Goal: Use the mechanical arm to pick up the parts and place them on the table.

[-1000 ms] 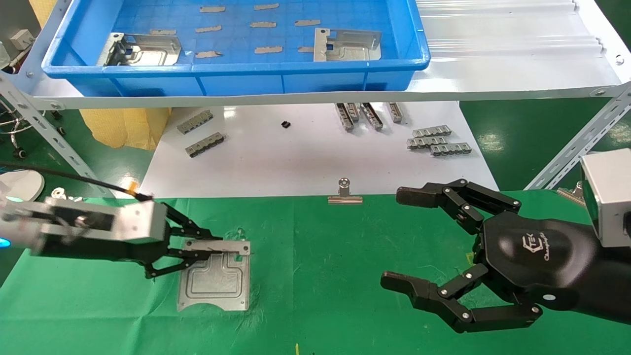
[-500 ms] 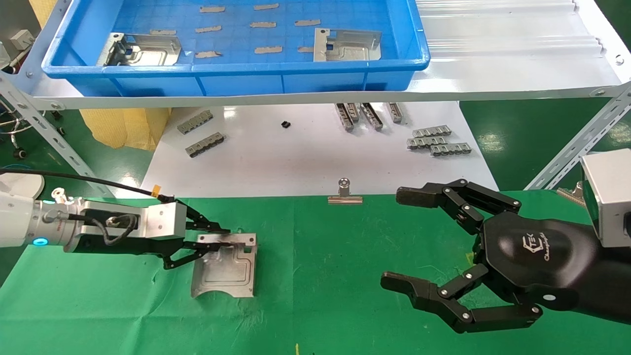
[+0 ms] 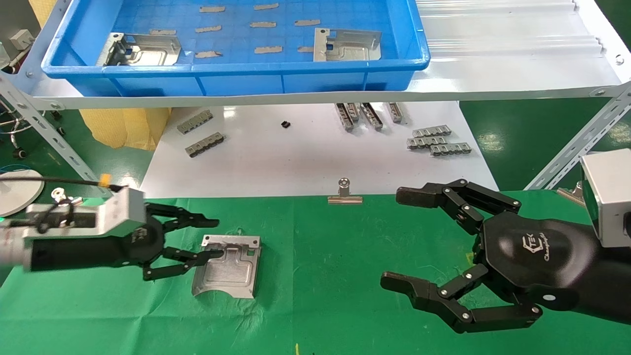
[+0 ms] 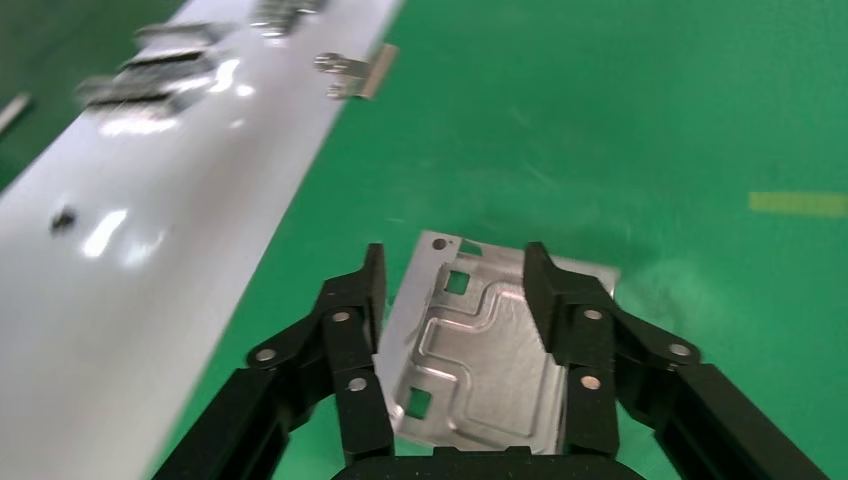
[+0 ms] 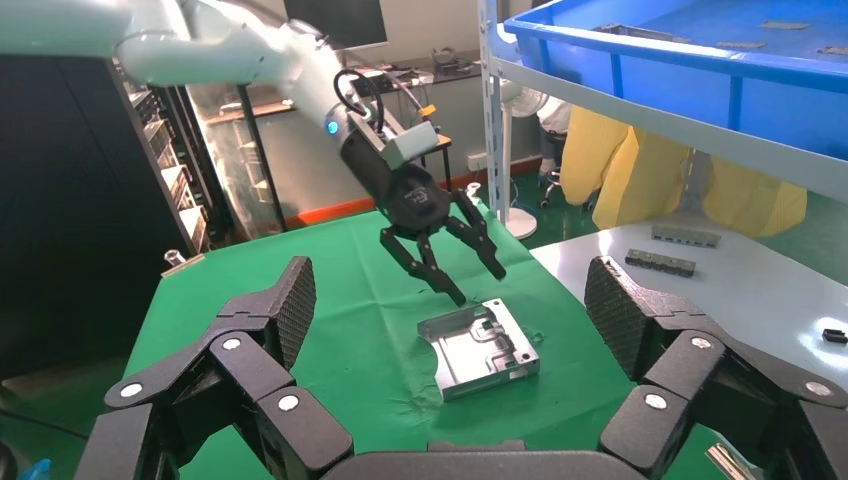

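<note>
Part lies on the table, left gripper open above it.

The left gripper (image 3: 209,235) holds nothing; its fingers are partly open beside the silver part (image 3: 227,266), flat on the green table (image 3: 325,246). The right gripper (image 3: 402,239) hovers open and empty.

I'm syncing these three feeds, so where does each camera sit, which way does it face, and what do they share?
Head view: on the head, looking forward and down at the green table; shows the left gripper and right gripper.
Left wrist view: looks past its own open fingers down at the silver part.
Right wrist view: faces across the table toward the left gripper.
Shared: the part.
</note>
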Available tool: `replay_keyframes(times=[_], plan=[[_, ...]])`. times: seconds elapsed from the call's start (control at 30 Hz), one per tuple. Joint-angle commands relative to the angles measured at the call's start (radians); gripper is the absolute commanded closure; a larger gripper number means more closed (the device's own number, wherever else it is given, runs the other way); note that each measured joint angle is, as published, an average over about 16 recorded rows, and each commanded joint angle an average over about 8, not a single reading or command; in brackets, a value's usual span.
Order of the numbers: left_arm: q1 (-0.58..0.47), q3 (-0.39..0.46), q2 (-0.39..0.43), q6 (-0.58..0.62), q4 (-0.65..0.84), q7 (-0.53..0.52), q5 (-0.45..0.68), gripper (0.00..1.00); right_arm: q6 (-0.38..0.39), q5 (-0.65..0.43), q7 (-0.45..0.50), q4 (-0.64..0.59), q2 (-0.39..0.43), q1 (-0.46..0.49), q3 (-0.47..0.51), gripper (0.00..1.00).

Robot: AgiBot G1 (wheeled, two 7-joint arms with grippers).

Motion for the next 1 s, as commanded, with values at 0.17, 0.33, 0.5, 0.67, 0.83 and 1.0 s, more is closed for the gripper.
replay_keyframes(times=[0.17, 0.33, 0.5, 0.67, 0.83, 1.0], plan=[[0.063, -0.038, -0.044, 0.023, 0.01, -0.07, -0.075, 0.0, 0.0, 0.0, 0.0, 0.0, 0.0, 0.0, 0.0, 0.0], [0.058, -0.034, -0.04, 0.019, 0.006, -0.058, -0.067, 0.0, 0.0, 0.0, 0.0, 0.0, 0.0, 0.0, 0.0, 0.0], [0.063, -0.041, -0.041, 0.014, -0.022, -0.068, -0.064, 0.0, 0.0, 0.0, 0.0, 0.0, 0.0, 0.0, 0.0, 0.0], [0.1, -0.076, -0.061, 0.007, -0.103, -0.119, -0.085, 0.0, 0.0, 0.0, 0.0, 0.0, 0.0, 0.0, 0.0, 0.0], [0.143, -0.118, -0.085, -0.003, -0.205, -0.18, -0.109, 0.0, 0.0, 0.0, 0.0, 0.0, 0.0, 0.0, 0.0, 0.0], [0.187, -0.16, -0.108, -0.013, -0.306, -0.242, -0.133, 0.0, 0.0, 0.0, 0.0, 0.0, 0.0, 0.0, 0.0, 0.0]])
